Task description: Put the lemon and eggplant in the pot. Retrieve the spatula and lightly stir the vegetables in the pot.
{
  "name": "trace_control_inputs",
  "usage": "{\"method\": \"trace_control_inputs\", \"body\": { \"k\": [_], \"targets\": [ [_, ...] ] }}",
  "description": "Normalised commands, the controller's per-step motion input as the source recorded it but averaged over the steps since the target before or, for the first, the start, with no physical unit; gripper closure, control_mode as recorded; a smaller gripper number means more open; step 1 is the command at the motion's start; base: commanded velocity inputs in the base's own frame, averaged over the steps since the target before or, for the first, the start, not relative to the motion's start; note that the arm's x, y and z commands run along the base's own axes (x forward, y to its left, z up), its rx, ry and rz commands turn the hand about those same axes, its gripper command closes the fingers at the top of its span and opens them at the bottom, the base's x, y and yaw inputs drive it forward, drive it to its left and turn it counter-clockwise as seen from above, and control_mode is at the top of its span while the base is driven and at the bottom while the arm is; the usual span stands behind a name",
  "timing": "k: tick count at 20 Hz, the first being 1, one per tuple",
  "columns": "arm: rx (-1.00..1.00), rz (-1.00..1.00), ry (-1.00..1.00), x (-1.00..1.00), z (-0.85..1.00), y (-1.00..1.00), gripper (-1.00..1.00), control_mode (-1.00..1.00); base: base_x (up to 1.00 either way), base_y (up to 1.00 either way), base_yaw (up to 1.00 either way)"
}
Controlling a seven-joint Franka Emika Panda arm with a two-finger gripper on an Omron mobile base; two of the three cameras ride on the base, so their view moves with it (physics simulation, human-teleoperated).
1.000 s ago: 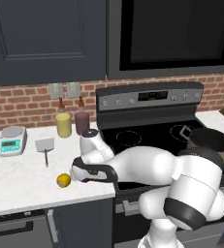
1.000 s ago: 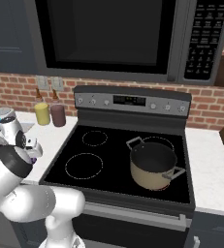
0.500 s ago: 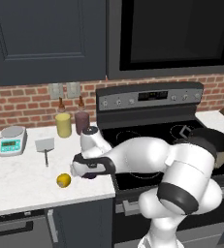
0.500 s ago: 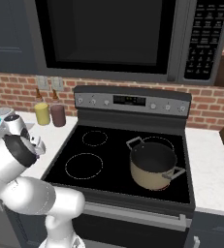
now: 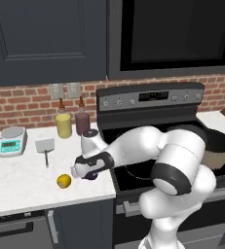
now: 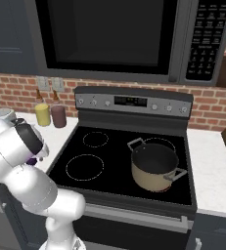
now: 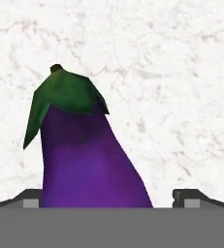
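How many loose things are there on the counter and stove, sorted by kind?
Fruit and vegetables: 2, the small round yellow lemon and the glossy purple eggplant with green cap.
Jars: 2, the pale yellow cylindrical jar and the maroon cylindrical jar.
Cookware: 1, the round tan pot with grey loop handles.
Utensils: 1, the grey flat-bladed spatula.
Scales: 1, the small teal kitchen scale.
Others: 2, the brown knife block and the grey kettle-like thing.
Total: 9.

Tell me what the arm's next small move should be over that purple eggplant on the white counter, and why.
Probably close the gripper on the glossy purple eggplant with its green stem cap. In the hand view the eggplant lies on the white marble counter between the two dark fingertips, which stand apart on either side. The tan round pot on the black stove holds nothing yet, so a grasp comes first.
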Motion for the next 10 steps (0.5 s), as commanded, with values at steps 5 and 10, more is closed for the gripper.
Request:
{"method": "trace_control_inputs", "body": {
  "k": [5,10],
  "targets": [
    [0.00,0.00,0.00,0.00,-0.31,0.15,1.00,-1.00,0.00,0.00,0.00],
    [0.00,0.00,-0.01,-0.06,-0.01,0.03,1.00,-1.00,0.00,0.00,0.00]
  ]
}}
